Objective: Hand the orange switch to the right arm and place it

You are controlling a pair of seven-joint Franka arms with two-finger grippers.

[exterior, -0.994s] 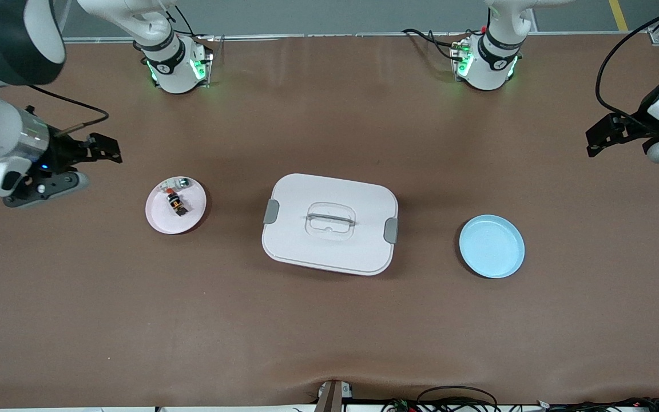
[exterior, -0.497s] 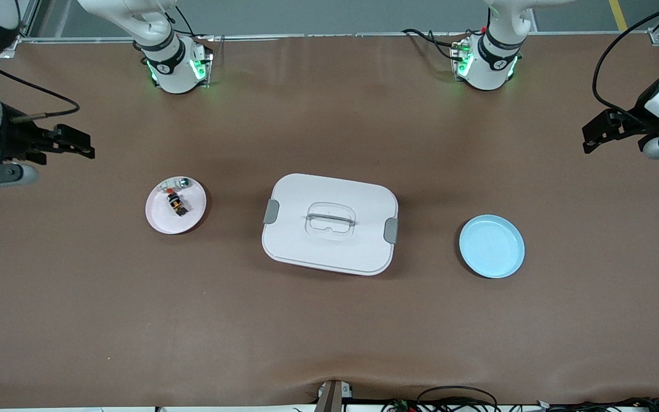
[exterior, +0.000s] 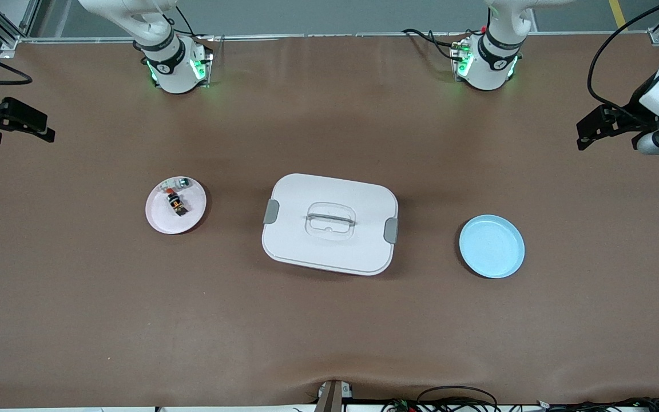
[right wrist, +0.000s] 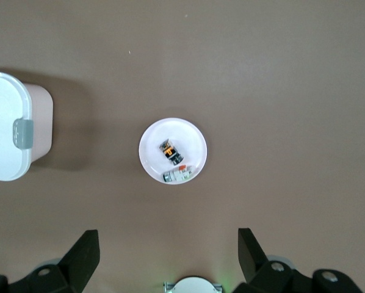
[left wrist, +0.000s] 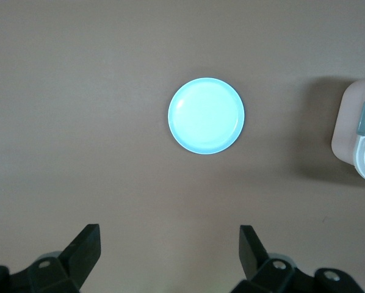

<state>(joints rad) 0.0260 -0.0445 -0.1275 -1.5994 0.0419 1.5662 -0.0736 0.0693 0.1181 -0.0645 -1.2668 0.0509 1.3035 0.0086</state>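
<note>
The orange switch [exterior: 177,204] is a tiny black block with an orange band. It lies on the pink plate [exterior: 158,220], toward the right arm's end of the table. It also shows in the right wrist view [right wrist: 169,149], on the same plate [right wrist: 191,141]. My right gripper [exterior: 48,131] is open and empty, up over the table's edge at the right arm's end, well clear of the plate; its jaws [right wrist: 168,256] stand wide apart. My left gripper [exterior: 581,137] is open and empty over the left arm's end, and the left wrist view [left wrist: 170,253] shows it the same way.
A small clear-silvery piece [exterior: 178,184] with a red bit lies on the pink plate beside the switch. A white lidded box [exterior: 329,223] with grey latches stands mid-table. An empty blue plate [exterior: 491,246] lies toward the left arm's end.
My right gripper has drawn away from the pink plate toward the table's end at the right arm's side. My left gripper has drifted slightly inward. The switch has not moved.
</note>
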